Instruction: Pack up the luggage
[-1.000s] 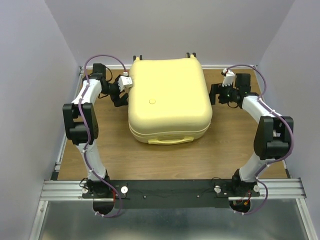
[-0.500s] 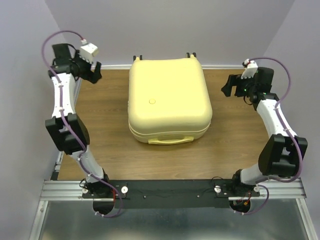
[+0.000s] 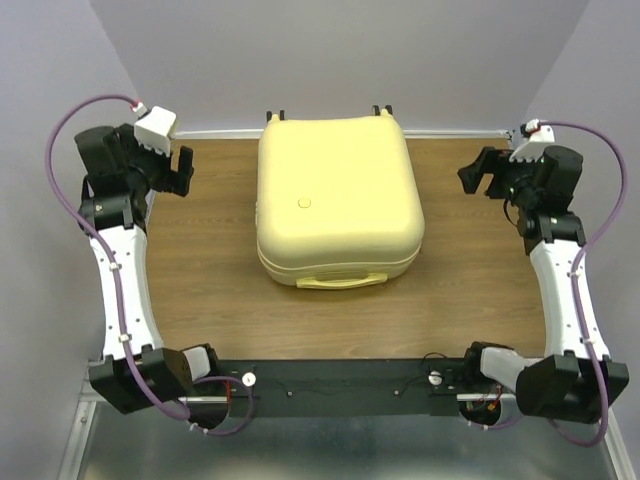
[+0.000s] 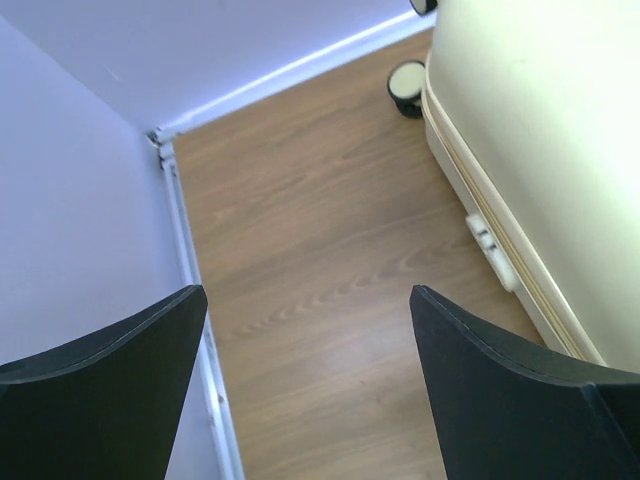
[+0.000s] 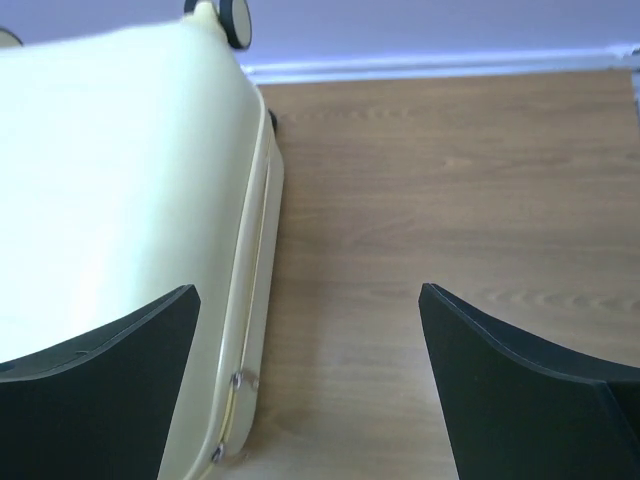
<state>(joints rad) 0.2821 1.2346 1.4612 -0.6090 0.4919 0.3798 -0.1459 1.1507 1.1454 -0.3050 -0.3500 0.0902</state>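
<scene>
Change: both arms have swung out from the luggage (image 3: 338, 200) flanks to the table (image 3: 200, 290) edges | left gripper (image 3: 184, 170) spread wide, empty | right gripper (image 3: 478, 175) likewise | luggage lid-down mid-table, untouched | read: packing looks finished.

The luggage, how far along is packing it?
The luggage lies shut on the table, so packing looks done. Nothing is in hand: the left gripper and right gripper are open and empty, apart from it. Whether its zipper is fully closed can't be told, so zipping may remain.
</scene>
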